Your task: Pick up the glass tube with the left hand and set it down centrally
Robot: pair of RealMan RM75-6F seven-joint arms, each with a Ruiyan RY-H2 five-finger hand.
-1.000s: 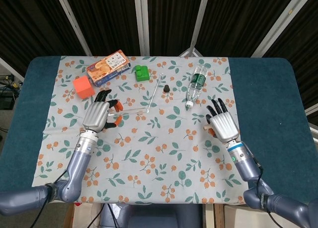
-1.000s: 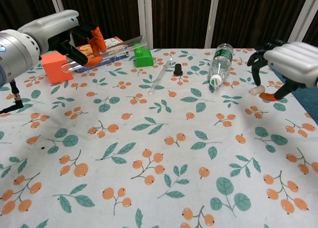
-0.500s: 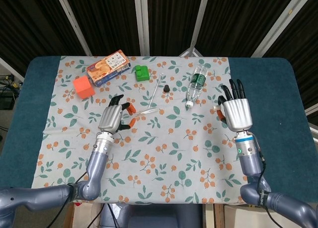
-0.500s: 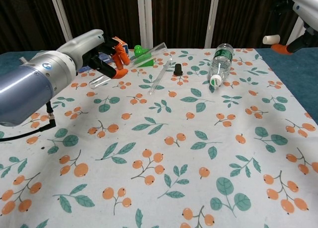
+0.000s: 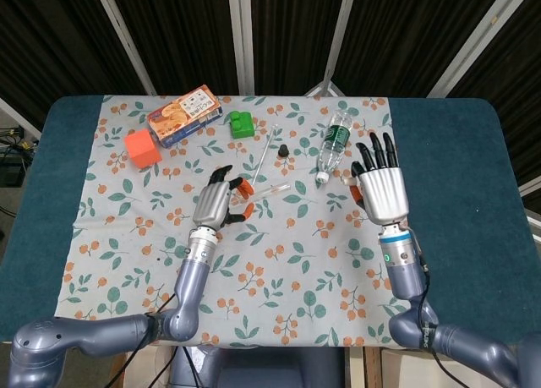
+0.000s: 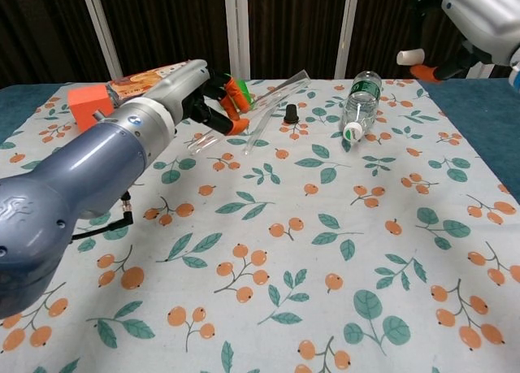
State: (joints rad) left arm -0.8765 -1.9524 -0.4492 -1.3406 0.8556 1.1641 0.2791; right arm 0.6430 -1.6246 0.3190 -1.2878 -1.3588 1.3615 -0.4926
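My left hand (image 5: 215,204) holds the clear glass tube (image 5: 269,189) above the floral cloth (image 5: 279,261), a little left of the table's middle. The tube sticks out to the right of the orange fingertips and slopes up. The chest view shows the same hand (image 6: 199,103) with the tube (image 6: 281,88) slanting up to the right across its fingers. My right hand (image 5: 380,185) is raised over the right side of the cloth with its fingers stretched apart, holding a small white piece. Only part of it (image 6: 479,15) shows at the chest view's top right corner.
A water bottle (image 5: 335,143) lies at the back right, with a black cap (image 5: 284,150) and a thin dropper (image 5: 264,155) beside it. A green block (image 5: 242,123), a snack box (image 5: 184,114) and an orange cube (image 5: 142,148) stand at the back left.
My left hand has carried the tube rightward from near the orange cube toward the middle. The right hand rose off the cloth and has shifted a little left.
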